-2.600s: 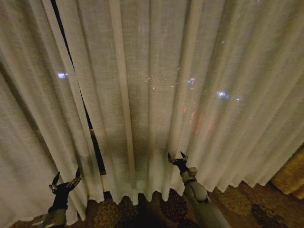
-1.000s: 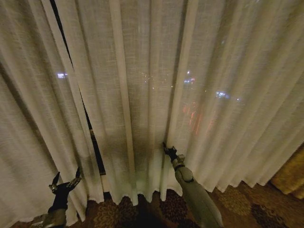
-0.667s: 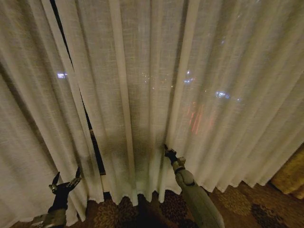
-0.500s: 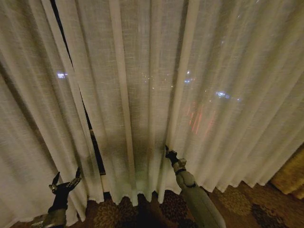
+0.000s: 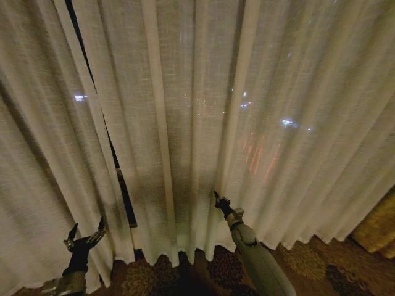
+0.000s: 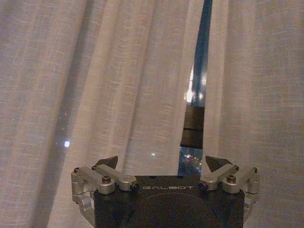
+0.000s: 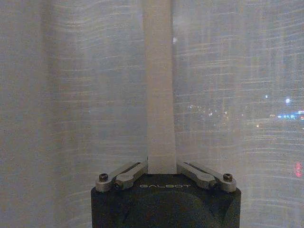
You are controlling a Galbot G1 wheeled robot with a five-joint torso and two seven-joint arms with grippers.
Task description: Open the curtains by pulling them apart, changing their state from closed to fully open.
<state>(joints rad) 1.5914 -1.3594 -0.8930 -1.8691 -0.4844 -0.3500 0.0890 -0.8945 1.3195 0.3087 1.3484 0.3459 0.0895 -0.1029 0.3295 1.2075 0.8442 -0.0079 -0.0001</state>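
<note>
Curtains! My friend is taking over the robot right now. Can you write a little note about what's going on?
Right end effector: shut on a pleat of the right curtain panel, well above the hem.
Left end effector: open, holding nothing, in front of the left curtain panel.
Done: a narrow dark gap shows between the panels.
Left: pull both panels apart until fully open.

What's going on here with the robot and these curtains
The robot is working on opening the sheer curtains. Its right gripper is shut on a vertical fold of the right-hand panel, well above the hem. The left gripper hangs open in front of the left panel, holding nothing. A narrow dark gap shows between the two panels, so the curtains are mostly closed.
</note>
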